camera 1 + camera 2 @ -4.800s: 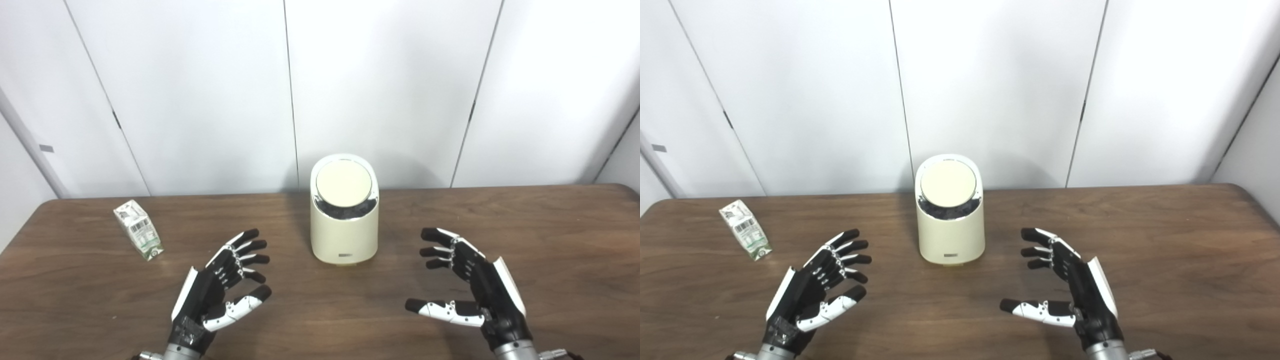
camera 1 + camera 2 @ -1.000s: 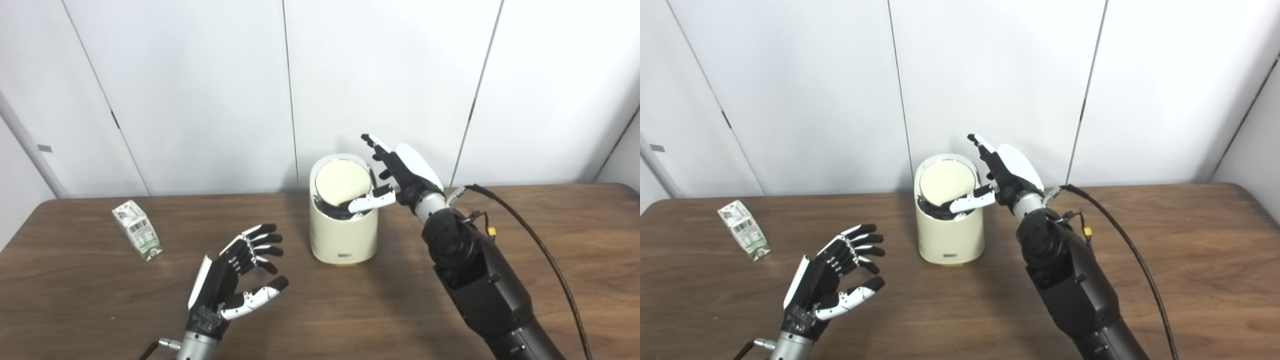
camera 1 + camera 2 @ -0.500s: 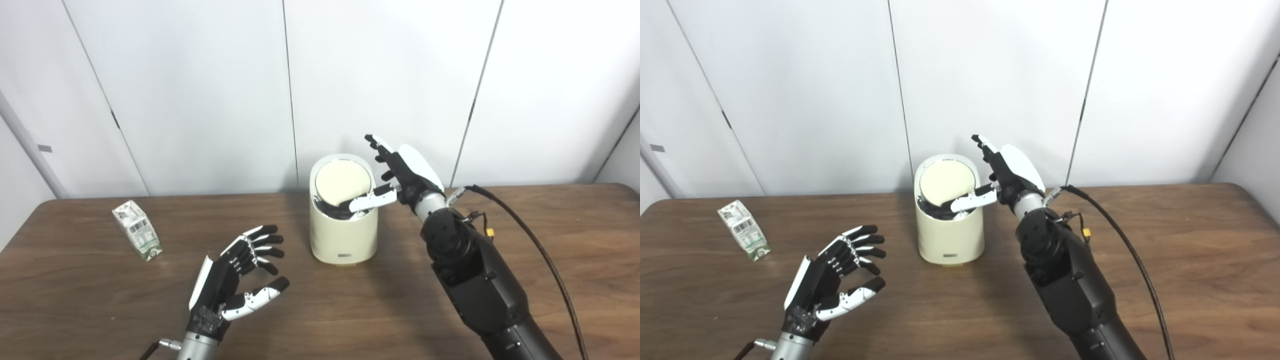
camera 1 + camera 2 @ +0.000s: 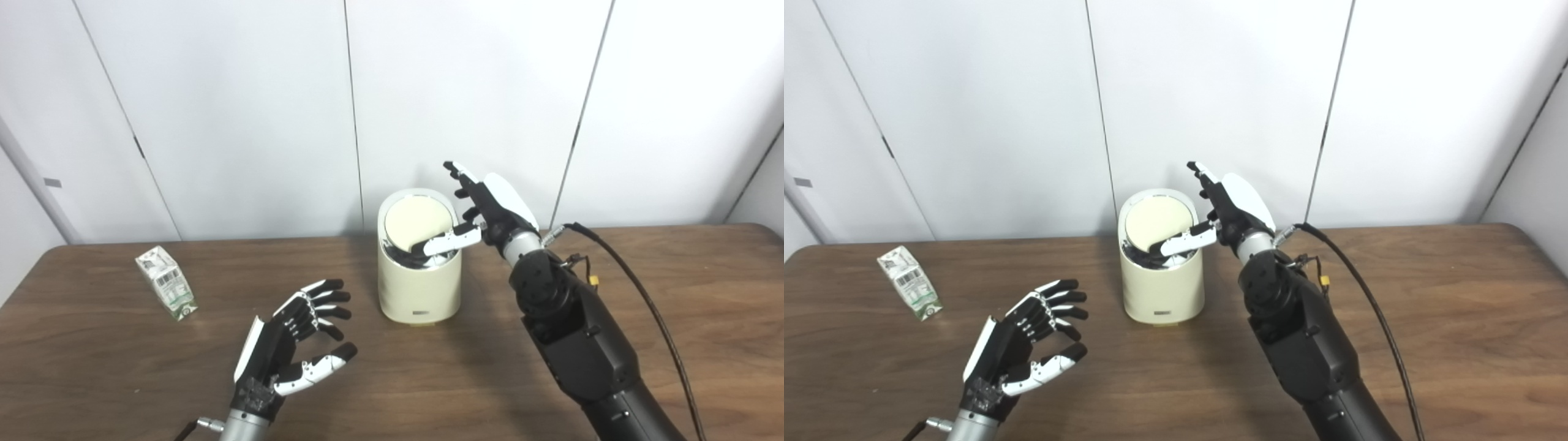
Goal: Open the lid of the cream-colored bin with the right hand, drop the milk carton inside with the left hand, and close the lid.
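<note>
Reaching over the cream-colored bin [image 4: 419, 288], the right hand [image 4: 490, 211], fingers spread, apparently presses its thumb on the lid [image 4: 416, 222]; left hand [image 4: 288, 349] waits open, empty.

We see the bin [image 4: 419, 282] mid-table [image 4: 674, 294], toward the back near the wall. Milk carton [image 4: 166, 282] lies well left of it. Our right hand [image 4: 484, 211] is at the bin's upper right, thumb on the lid [image 4: 411, 222]. Left hand [image 4: 288, 349] sits front-left of bin, apart from carton.
</note>
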You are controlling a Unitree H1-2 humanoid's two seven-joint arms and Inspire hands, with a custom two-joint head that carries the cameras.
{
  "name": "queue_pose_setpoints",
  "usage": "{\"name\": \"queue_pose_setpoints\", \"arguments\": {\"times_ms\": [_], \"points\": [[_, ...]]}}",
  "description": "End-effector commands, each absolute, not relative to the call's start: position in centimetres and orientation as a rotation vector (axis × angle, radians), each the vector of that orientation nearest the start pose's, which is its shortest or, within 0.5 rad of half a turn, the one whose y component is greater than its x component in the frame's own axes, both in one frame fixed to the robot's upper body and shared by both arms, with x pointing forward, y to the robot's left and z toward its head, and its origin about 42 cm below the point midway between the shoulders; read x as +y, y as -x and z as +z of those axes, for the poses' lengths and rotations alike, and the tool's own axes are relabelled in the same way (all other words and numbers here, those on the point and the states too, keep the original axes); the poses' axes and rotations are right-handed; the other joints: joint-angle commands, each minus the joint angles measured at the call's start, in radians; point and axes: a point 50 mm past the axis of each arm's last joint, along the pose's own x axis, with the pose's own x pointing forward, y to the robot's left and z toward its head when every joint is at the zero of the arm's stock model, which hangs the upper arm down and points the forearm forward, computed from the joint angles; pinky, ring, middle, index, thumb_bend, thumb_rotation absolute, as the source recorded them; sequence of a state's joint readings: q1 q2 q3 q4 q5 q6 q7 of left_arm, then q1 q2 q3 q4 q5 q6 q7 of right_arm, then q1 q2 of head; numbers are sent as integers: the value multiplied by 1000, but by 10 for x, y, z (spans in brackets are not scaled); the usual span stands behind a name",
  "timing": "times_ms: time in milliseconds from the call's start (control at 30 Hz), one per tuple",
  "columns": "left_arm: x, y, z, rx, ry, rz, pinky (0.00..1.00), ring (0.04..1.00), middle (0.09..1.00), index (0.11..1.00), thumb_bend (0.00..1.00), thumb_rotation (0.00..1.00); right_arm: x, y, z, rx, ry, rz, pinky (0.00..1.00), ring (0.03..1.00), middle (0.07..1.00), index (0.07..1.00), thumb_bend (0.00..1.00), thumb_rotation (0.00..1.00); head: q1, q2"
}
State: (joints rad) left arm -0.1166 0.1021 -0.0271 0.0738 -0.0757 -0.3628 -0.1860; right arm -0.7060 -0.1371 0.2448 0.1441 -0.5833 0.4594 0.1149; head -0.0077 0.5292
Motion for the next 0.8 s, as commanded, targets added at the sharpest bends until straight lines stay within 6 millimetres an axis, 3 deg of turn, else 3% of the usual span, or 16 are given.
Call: {"name": "queue_pose_setpoints", "arguments": {"times_ms": [0, 767], "points": [[217, -314, 139, -425, -55, -234, 506, 662, 743, 806, 668, 156, -139, -466, 308, -218, 822, 62, 686, 869, 940, 943, 857, 278, -1, 1], [217, -310, 140, -419, -50, -238, 508, 665, 742, 804, 660, 143, -144, -474, 310, -207, 829, -8, 676, 851, 911, 916, 794, 260, 0, 15]]}}
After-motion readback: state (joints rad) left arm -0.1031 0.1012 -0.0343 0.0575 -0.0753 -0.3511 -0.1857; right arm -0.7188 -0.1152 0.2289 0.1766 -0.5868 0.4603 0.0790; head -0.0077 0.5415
